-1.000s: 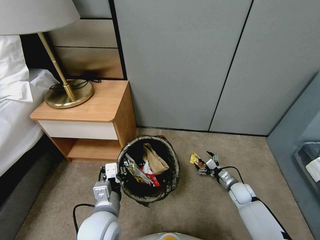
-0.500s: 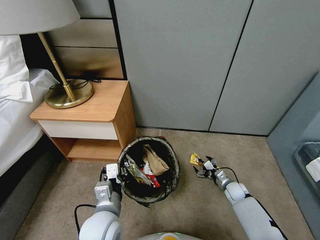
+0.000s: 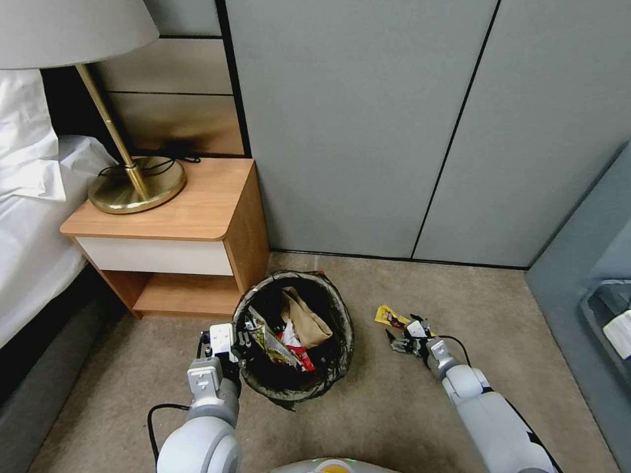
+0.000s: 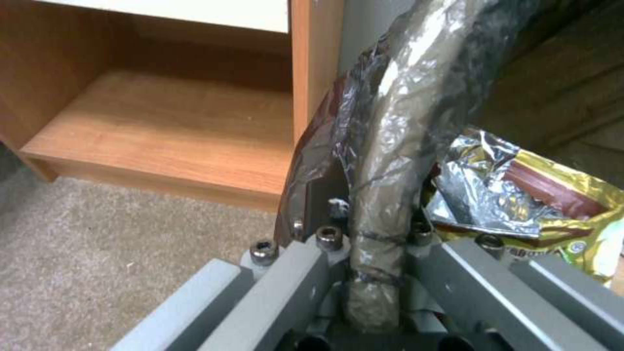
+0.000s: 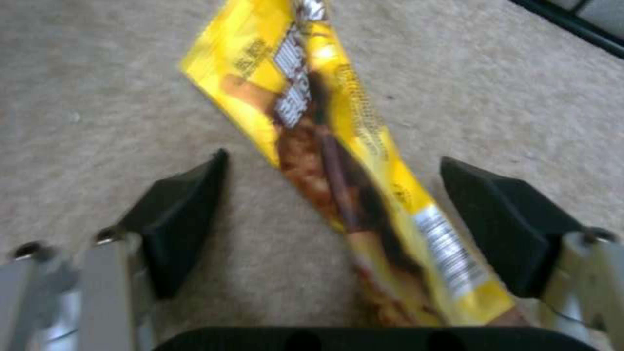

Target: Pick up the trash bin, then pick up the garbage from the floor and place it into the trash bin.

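The trash bin [image 3: 343, 328], round and lined with a dark bag, sits low over the carpet beside the nightstand. My left gripper [image 3: 240, 341] is shut on its near rim, and the bag-covered rim [image 4: 390, 146] runs up between the fingers of the left gripper [image 4: 377, 243]. Inside lie a brown paper bag [image 3: 307, 320] and crumpled snack wrappers [image 3: 271, 343]. A yellow wrapper [image 3: 388, 316] lies on the carpet right of the bin. My right gripper [image 3: 402, 332] is open just above the floor. The yellow wrapper [image 5: 305, 112] passes between the pads of the right gripper [image 5: 333, 161].
A wooden nightstand [image 3: 197, 217] with a brass lamp [image 3: 135, 187] stands left of the bin, with a white bed [image 3: 26, 223] beyond it. Grey wall panels [image 3: 368, 131] close off the back. A grey unit [image 3: 591, 282] stands at the right. Bare carpet [image 3: 394, 407] lies near me.
My right arm has sunk lower and drawn slightly toward me, with the gripper open by the yellow wrapper. The left gripper and the bin have hardly moved.
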{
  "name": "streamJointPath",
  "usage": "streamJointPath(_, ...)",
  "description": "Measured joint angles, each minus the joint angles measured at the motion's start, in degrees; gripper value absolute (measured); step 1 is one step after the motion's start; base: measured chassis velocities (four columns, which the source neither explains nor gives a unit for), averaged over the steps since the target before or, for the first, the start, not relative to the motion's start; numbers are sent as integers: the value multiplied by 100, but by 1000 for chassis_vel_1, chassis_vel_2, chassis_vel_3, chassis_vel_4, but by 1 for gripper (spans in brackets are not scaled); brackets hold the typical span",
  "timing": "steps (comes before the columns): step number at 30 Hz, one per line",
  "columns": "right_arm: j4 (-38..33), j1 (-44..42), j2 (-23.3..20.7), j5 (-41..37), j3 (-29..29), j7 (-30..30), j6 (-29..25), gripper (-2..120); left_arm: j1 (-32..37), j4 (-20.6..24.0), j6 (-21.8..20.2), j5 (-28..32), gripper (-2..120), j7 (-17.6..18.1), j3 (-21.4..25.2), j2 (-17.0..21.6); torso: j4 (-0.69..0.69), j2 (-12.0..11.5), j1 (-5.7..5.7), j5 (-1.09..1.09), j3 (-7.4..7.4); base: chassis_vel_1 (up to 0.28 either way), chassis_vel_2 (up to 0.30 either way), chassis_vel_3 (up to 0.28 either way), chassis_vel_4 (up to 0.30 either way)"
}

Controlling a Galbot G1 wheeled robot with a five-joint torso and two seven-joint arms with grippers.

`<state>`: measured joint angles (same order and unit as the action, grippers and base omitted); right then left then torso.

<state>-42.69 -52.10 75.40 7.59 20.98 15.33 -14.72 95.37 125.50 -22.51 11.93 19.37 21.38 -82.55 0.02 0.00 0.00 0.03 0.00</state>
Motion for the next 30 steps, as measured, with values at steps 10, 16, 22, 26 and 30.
streamJointPath(10, -283, -153, -25, -49, 4, -42, 16, 44, 9, 29, 8, -12, 0, 1, -8, -13, -3, 0, 0, -3, 0, 0, 0, 0, 0)
streamJointPath(16, -367, -201, -48, -81, 24, -36, -20, 19, -1, 29, 14, -18, 0, 0, -33, -21, -2, 0, 0, -3, 0, 0, 0, 0, 0)
streamJointPath(22, -396, -225, -52, -92, 32, -32, -43, 1, -2, 29, 18, -21, 0, -2, -41, -16, -2, 0, 0, -3, 0, 0, 0, 0, 0)
streamJointPath(26, -419, -242, -48, -92, 40, -28, -65, 0, -3, 29, 18, -25, 0, -4, -51, -14, -2, 0, 0, -3, 0, 0, 0, 0, 0)
streamJointPath(30, -429, -250, -50, -92, 47, -24, -86, 0, 0, 29, 18, -28, 0, -5, -54, -9, -2, 0, 0, -3, 0, 0, 0, 0, 0)
